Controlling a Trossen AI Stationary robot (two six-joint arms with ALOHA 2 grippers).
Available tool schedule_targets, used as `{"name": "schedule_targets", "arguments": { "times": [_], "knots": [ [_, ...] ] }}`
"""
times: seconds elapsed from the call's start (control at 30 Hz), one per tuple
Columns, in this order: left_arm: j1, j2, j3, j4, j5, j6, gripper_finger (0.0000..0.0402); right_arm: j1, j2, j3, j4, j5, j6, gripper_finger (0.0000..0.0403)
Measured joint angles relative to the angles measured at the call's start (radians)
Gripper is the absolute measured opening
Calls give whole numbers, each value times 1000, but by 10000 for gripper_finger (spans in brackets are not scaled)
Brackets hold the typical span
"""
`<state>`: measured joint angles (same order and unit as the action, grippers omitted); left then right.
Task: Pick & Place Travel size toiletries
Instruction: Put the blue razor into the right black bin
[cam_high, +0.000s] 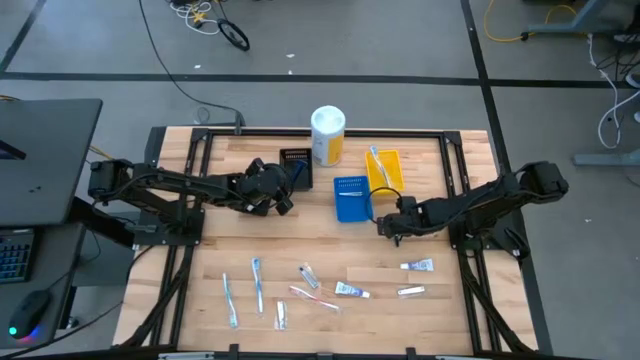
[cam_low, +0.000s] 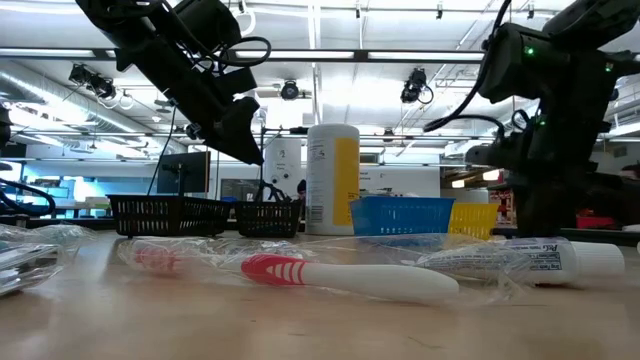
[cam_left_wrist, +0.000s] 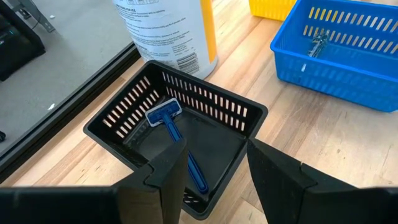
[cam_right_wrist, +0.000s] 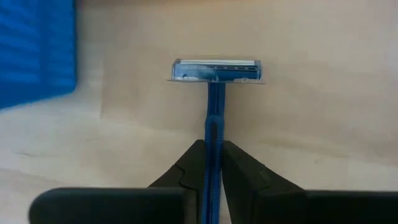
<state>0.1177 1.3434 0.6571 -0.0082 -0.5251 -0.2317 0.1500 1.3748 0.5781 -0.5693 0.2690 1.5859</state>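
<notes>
STEP: right claw (cam_right_wrist: 213, 163) pinches razor (cam_right_wrist: 214, 93) by its handle, just beside the blue tray (cam_high: 349, 197); confirm firm grip, lift straight, keep head level | LEFT: claw (cam_left_wrist: 214, 168) wide, above the black tray (cam_left_wrist: 112, 127) holding another razor | ITEM: slim blue handle, clear-capped head, just off counter (cam_right_wrist: 311, 93)

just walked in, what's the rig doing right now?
Sorting travel toiletries into small trays. The right gripper is pinched on the handle of a blue razor, near the blue tray. The left gripper hangs open over the black tray, where another razor already lies. Several toothbrushes and tubes wait at the table's front edge. The yellow tray holds a toothbrush too.
</notes>
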Motion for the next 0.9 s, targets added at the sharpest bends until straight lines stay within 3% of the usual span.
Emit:
{"name": "schedule_targets", "arguments": {
  "times": [0.2, 0.33, 0.53, 0.7, 0.9],
  "knots": [
    [0, 0, 0, 0, 40, 0, 174, 33, -107, 2, -3, 67, -57, 46],
    [0, 0, 0, 1, 94, -1, 174, 62, -172, 2, 28, 206, -139, 46],
    [0, 0, 0, 24, 220, -44, 174, 83, -209, 4, 355, 478, -540, 46],
    [-3, 0, -1, 72, 336, -34, 174, 72, -180, 4, 723, 479, -932, 46],
    [-49, 0, -1, 188, 411, 45, 174, 42, -99, 5, 990, 408, -1150, 46]
  ]
}}
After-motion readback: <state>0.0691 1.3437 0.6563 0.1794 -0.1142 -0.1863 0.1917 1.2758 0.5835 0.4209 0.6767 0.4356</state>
